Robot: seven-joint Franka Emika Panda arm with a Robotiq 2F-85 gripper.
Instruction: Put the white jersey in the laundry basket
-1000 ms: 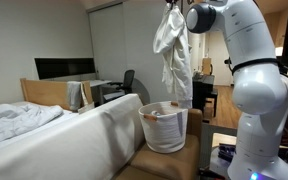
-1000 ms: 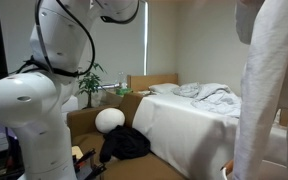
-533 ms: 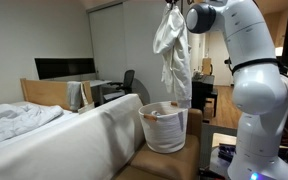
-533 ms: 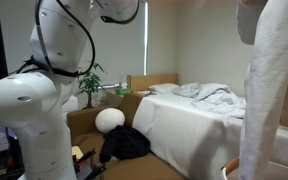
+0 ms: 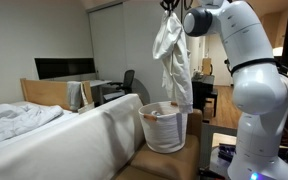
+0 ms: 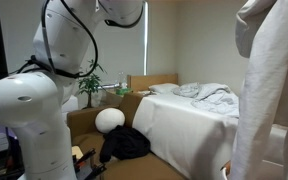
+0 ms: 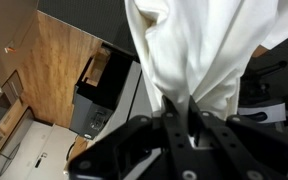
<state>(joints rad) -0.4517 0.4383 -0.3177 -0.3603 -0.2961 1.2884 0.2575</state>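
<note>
I have my gripper [image 7: 189, 118] clenched on the white jersey [image 5: 172, 55]; it hangs straight below the fingers, its hem over the laundry basket [image 5: 165, 135].

Jersey: white cloth jersey [image 5: 172, 55] hangs from the black gripper [image 5: 169, 6], above the basket.
Basket: round white laundry basket [image 5: 165, 130] on a brown sofa [image 5: 172, 166], between bed and white robot base [image 5: 256, 150].
Bed: white-sheeted bed [image 5: 44, 135], just beside the sofa.

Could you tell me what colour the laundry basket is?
The basket is white, clearest in an exterior view.
</note>
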